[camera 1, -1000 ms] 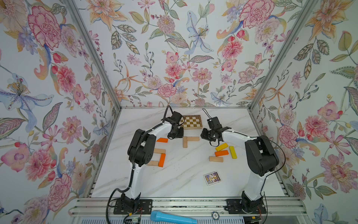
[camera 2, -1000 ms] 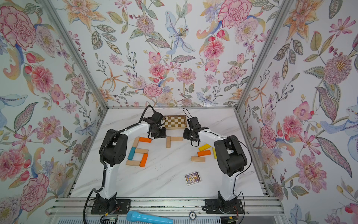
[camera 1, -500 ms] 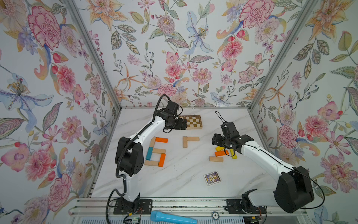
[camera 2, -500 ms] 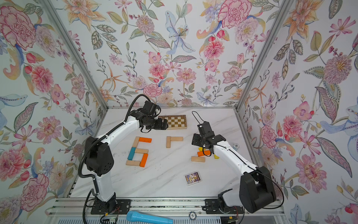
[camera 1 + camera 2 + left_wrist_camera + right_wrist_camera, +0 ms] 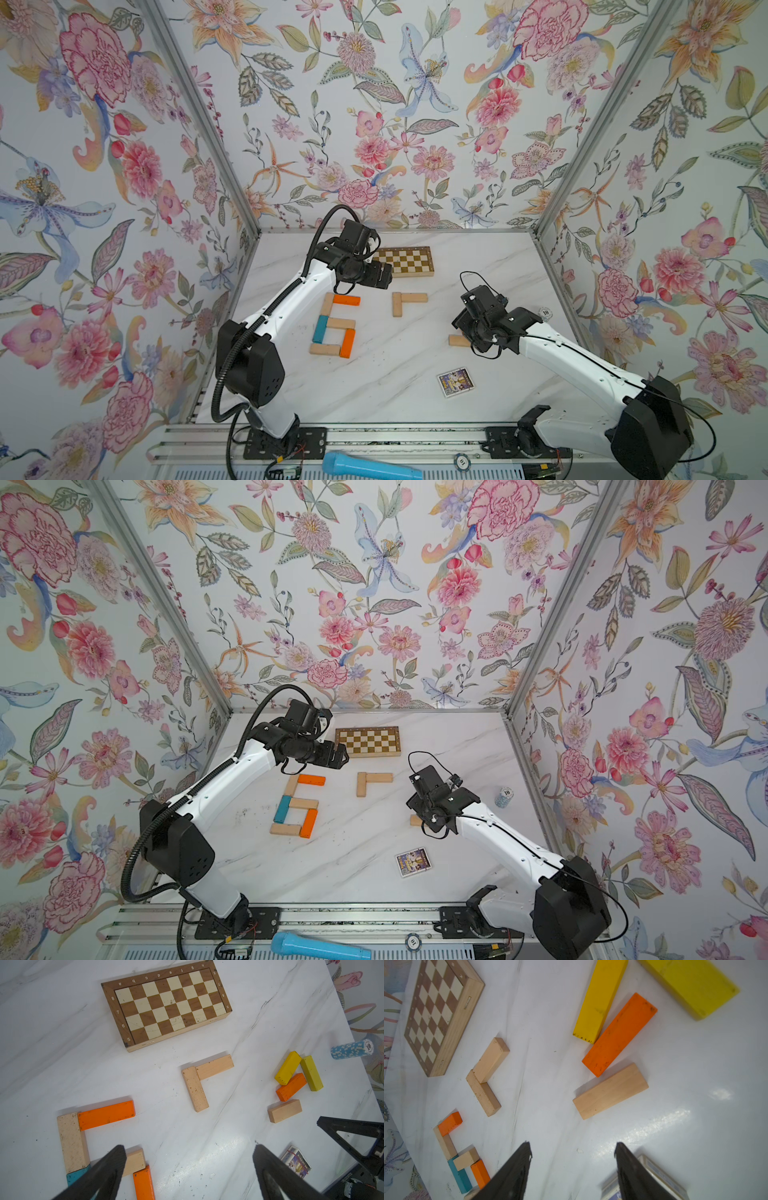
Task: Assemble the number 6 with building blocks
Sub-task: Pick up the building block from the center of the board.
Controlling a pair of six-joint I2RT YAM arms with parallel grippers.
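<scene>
As right gripper (image 5: pixel 573 1144) withdrew, left gripper (image 5: pixel 189 1147) widened

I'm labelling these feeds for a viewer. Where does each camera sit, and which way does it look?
Top views: high at the front, looking down at the table, left arm, right arm, block 6.
Left wrist: on the left arm, facing down past the open left claw at the chessboard.
Right wrist: likewise, past the open right claw at loose blocks.
Shared: all show the wooden L.
</scene>
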